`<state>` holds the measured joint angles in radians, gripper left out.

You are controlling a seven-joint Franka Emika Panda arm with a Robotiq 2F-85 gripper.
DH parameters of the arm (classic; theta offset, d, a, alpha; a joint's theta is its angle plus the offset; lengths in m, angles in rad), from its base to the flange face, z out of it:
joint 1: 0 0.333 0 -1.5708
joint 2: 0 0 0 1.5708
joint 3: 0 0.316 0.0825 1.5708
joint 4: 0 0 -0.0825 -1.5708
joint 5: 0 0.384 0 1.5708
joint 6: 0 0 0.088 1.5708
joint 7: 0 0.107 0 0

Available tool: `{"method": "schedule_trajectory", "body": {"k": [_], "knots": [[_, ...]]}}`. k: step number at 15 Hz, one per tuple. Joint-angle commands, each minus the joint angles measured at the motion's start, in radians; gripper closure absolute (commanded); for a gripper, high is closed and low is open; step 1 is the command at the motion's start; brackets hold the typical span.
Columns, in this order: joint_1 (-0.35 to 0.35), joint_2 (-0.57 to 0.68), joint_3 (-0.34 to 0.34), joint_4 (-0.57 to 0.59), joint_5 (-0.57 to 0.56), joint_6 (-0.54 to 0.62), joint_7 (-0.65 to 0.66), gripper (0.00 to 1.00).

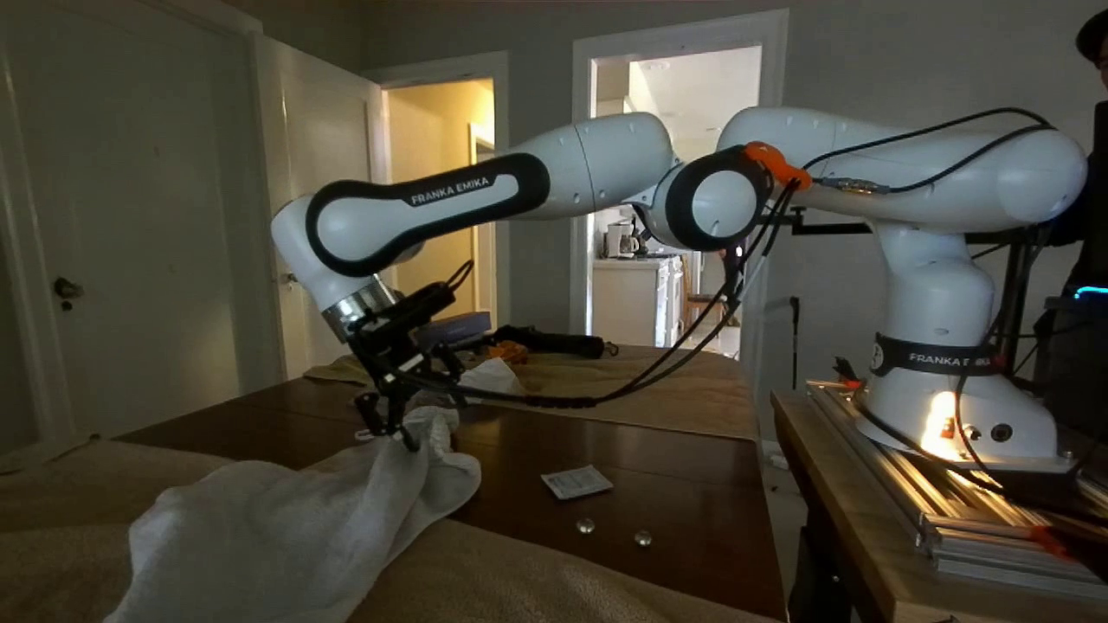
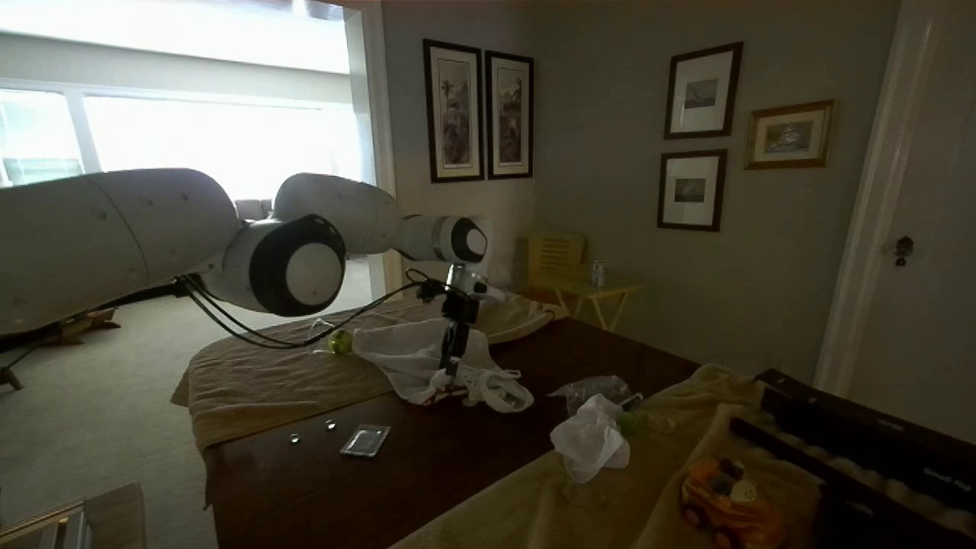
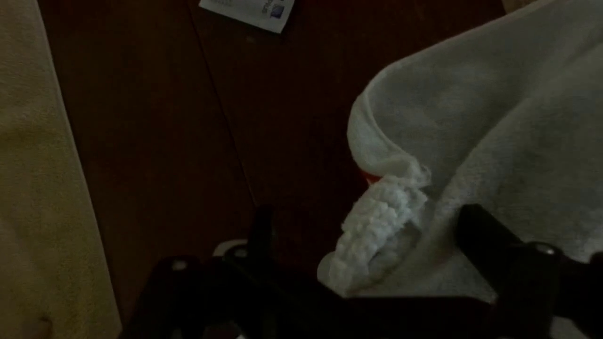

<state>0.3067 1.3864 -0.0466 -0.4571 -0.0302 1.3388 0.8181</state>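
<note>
The counter (image 1: 692, 554), glossy dark wood, extends beneath the arm (image 1: 606, 164), marked FRANKA EMIKA, and carries a folded white cloth (image 1: 260, 536), knobbly at one edge. The hand (image 3: 367, 221) is at this cloth, fingers spread; contact cannot be determined. The packet (image 3: 252, 12), cropped in the wrist view, bears largely illegible print; a red patch (image 3: 370, 178) at the cloth's edge is unidentifiable.

Nice setup, you've got flat grey walls (image 2: 610, 229), pale beige carpet (image 2: 137, 381), a yellow slatted chair (image 2: 557, 252) near the corner, wide blown-out windows (image 2: 213, 137) and a dark brown wooden bench (image 1: 692, 484).
</note>
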Motion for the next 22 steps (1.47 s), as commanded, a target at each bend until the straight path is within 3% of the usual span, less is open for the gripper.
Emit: {"method": "schedule_trajectory", "body": {"k": [1, 3, 4, 6, 15, 17, 22], "knots": [[-0.017, 0.078, 0.022, 0.048, 0.020, 0.086, 0.007, 0.00], [-0.012, 0.093, 0.019, 0.044, 0.009, 0.125, -0.006, 0.03], [-0.007, 0.085, 0.015, 0.034, 0.003, 0.129, -0.013, 0.26], [-0.002, 0.064, 0.007, 0.019, -0.006, 0.134, -0.018, 0.30], [0.013, -0.035, -0.038, 0.016, -0.048, 0.071, 0.000, 0.95], [0.016, -0.068, -0.056, 0.016, -0.063, 0.038, 0.014, 1.00], [0.023, -0.126, -0.066, 0.010, -0.062, -0.056, 0.106, 0.98]]}}
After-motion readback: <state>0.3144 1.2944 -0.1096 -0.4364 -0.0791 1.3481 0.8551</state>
